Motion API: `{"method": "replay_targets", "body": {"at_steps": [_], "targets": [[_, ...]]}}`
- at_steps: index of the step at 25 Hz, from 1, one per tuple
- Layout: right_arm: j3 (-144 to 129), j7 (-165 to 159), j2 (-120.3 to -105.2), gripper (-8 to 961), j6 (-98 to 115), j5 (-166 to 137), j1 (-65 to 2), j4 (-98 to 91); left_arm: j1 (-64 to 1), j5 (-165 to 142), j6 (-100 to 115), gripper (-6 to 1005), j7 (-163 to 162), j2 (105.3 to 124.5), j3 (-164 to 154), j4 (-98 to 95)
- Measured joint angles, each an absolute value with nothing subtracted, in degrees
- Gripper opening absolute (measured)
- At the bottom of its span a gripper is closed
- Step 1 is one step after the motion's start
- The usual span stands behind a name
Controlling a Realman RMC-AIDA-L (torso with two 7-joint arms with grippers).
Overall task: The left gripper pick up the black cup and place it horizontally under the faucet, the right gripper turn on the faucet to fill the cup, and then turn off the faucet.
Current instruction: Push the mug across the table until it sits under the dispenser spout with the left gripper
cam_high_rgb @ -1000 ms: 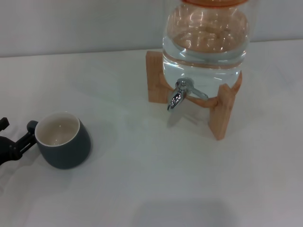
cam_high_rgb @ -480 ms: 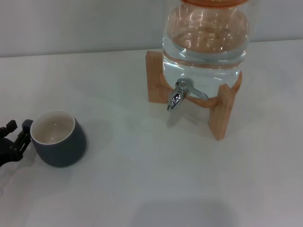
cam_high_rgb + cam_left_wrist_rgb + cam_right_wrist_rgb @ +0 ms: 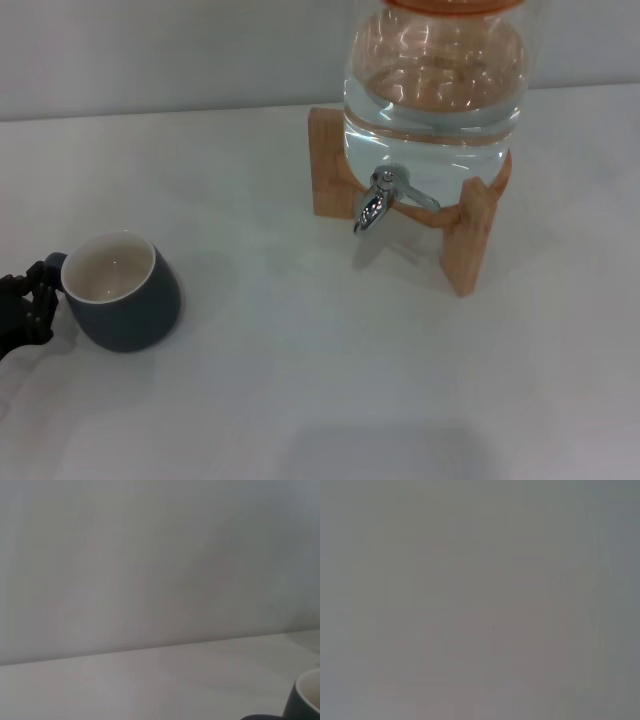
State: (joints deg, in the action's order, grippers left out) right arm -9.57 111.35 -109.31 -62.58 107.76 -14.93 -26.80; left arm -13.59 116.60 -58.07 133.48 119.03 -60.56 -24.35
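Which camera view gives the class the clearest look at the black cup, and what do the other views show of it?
The head view shows it best: the whole black cup stands upright on the white table, cream inside visible, with the left gripper at its handle side. The left wrist view catches only a sliver of its rim. The right wrist view shows none of it.

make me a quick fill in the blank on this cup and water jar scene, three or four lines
1. The black cup has a ____ interior.
2. The faucet sits on a glass jar resting on a ____ stand.
3. The left gripper is at the cup's ____.
4. The cup stands ____ on the table.

Missing words: white; wooden; handle; upright
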Motion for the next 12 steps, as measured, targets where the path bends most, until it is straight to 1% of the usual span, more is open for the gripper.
{"method": "replay_targets", "body": {"at_steps": [7, 12], "targets": [[-9.58, 111.36, -109.07, 843, -62.59, 107.8, -14.94, -26.76, -13.62, 116.17, -58.37, 108, 133.45, 119.09, -60.64, -24.47], [-9.58, 111.36, -109.0, 844, -62.59, 107.73, -14.94, -26.72, -13.63, 115.58, -58.6, 109, 133.41, 119.2, -60.65, -24.51]]}}
